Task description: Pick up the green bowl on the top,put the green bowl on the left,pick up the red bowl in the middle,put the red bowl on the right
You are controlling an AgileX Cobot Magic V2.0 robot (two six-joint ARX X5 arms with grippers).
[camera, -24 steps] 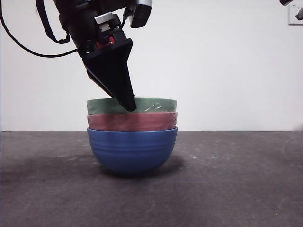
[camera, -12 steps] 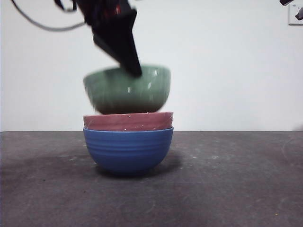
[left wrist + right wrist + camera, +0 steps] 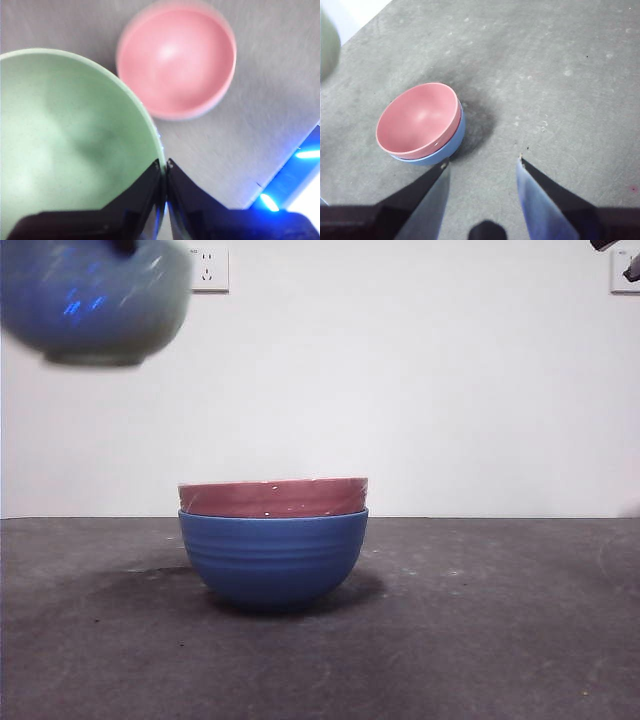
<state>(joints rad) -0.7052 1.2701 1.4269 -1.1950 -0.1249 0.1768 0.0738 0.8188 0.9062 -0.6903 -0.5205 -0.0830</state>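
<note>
The green bowl is off the stack and up in the air, high at the left of the front view, blurred and well clear of the two bowls below. The left gripper has it by the rim — the two black fingers pressed together on the bowl's wall, one inside and one outside. So the first pick looks done, but the bowl is not yet set down on the left; that placing is what remains of the first half.

The red bowl sits nested in the blue bowl at the middle of the counter, upright and untouched, now the top of the stack with its mouth open to the air. Its pick and its move to the right are both still to come, by my reckoning.

The right gripper hangs above the counter beside the stack, its fingers partly open and holding nothing — waiting.

As for writing: I can read none. No brand or label shows on any bowl. The only fittings on the wall are two white sockets, unmarked as far as I can tell.
</note>
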